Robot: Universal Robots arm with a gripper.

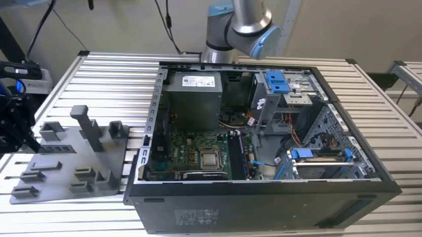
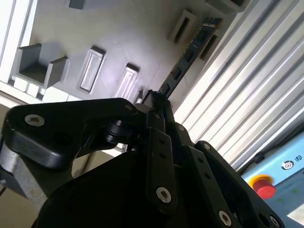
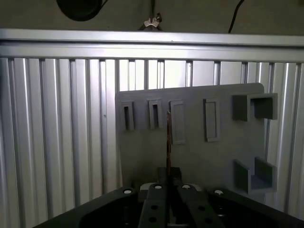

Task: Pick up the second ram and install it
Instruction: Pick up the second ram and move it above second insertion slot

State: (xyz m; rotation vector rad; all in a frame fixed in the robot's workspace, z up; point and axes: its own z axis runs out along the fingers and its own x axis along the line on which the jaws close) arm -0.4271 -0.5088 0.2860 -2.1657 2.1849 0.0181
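My gripper (image 2: 156, 100) is shut on the second ram (image 2: 191, 51), a slim dark stick with black chips that juts out from the fingertips. In the first wrist view the second ram (image 3: 168, 142) shows edge-on as a thin line rising from the gripper (image 3: 167, 179). It hangs over the grey tray (image 3: 223, 156), close to the tray's row of narrow slots. In the exterior view the black gripper (image 1: 13, 129) is at the far left, beside the grey tray (image 1: 63, 170). The open computer case (image 1: 264, 207) holds the green motherboard (image 1: 191, 148) further right.
The tray carries upright posts (image 1: 87, 126) and small blocks. The case's walls, a power supply (image 1: 192, 98) and blue-clipped drive bays (image 1: 280, 84) crowd its inside. A red button (image 2: 260, 186) sits past the ribbed metal table (image 2: 247, 95). The arm's base (image 1: 234, 29) stands behind the case.
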